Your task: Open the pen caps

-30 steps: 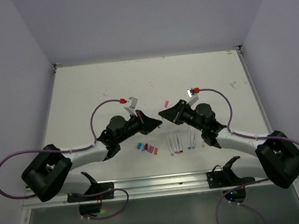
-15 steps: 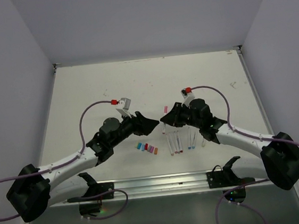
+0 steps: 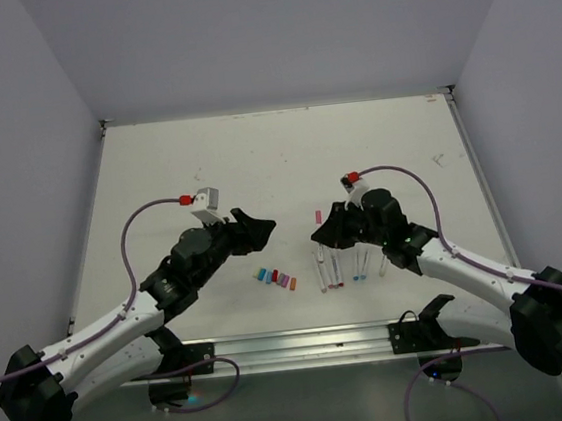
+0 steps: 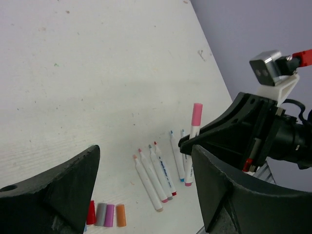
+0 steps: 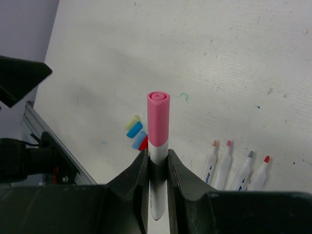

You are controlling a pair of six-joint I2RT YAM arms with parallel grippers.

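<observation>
Right tool (image 5: 158, 157) is clenched on the white barrel of the capped pen (image 5: 158, 146), low centre of the right wrist view. The pink cap (image 5: 158, 117) sticks out free above the tips. Left tool (image 3: 255, 221) is released, jaws spread wide with nothing between them, sitting left of centre in the top view, apart from the pen.

Six uncapped pens (image 4: 158, 178) lie side by side on the desk (image 3: 255, 153), lower centre of the left wrist view. The loose caps (image 3: 276, 277) sit in a short row just left of them.

Step in hand looks like pulling this last cap. To do it well:
- bring the left tool in line with the pen axis, jaws straddling the pink part only — not the white barrel
- close fully before any pull
- pull straight along the pen with no twist sideways, or the barrel may slip in the right tool's grip
- keep the right tool tight and motionless
- drop the cap by the cap row, clear of the pen tips
</observation>
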